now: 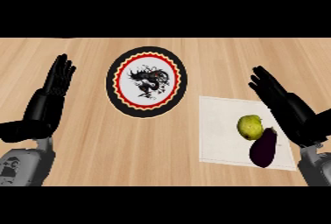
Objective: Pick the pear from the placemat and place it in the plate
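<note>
We see a wooden counter [194, 52] filling the frame. At lower right lies a pale placemat [220, 131], its right part hidden behind the right forearm. At upper centre sits a round plate [146, 82] with a black rim, a red and yellow zigzag ring and a dark drawing on its white middle; it lies well apart from the placemat, up and to its left. At the left edge our left hand [50, 94] shows, released, fingers straight and pointing up. At the right edge our right hand [284, 105] is likewise released, fingers straight, holding nothing. On the placemat a dark purple eggplant [263, 148] lies touching the yellow-green pear [250, 127], which sits just left of the right hand, not touching it.
</note>
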Robot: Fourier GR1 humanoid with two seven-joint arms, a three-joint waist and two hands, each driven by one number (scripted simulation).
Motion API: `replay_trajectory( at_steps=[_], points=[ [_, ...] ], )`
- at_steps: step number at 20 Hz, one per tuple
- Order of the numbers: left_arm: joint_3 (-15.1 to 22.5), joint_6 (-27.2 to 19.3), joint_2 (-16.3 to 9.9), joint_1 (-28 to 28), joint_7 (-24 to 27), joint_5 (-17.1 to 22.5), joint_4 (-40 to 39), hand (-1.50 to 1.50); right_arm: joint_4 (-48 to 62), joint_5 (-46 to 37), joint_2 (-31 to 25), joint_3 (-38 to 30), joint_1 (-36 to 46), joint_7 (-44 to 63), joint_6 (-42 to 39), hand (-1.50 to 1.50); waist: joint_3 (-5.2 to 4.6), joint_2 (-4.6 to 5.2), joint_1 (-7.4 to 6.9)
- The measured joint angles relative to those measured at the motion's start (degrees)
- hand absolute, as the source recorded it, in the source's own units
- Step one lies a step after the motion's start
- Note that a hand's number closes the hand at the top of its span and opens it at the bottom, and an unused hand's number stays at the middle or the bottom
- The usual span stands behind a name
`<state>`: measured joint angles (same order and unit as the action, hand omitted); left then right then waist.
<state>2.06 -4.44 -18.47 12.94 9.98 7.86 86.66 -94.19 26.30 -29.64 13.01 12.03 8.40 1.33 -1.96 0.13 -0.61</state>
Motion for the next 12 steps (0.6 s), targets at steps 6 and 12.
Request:
replay_trajectory(
  at_steps=[6,12],
  points=[
    [-0.16,0.00,-0.37,-4.57,-1.33,-0.45,-3.20,0.00,7.63,2.65,6.38,-11.45,1.63,3.39,17.95,1.50,1.52,0.69,0.11],
    [0.80,0.69,-0.03,-7.42,-3.35,-0.39,-5.94,0.00,16.54,-8.79,5.67,-15.96,-0.11,5.03,40.81,-1.50,1.37,1.33,0.06]
  ],
)
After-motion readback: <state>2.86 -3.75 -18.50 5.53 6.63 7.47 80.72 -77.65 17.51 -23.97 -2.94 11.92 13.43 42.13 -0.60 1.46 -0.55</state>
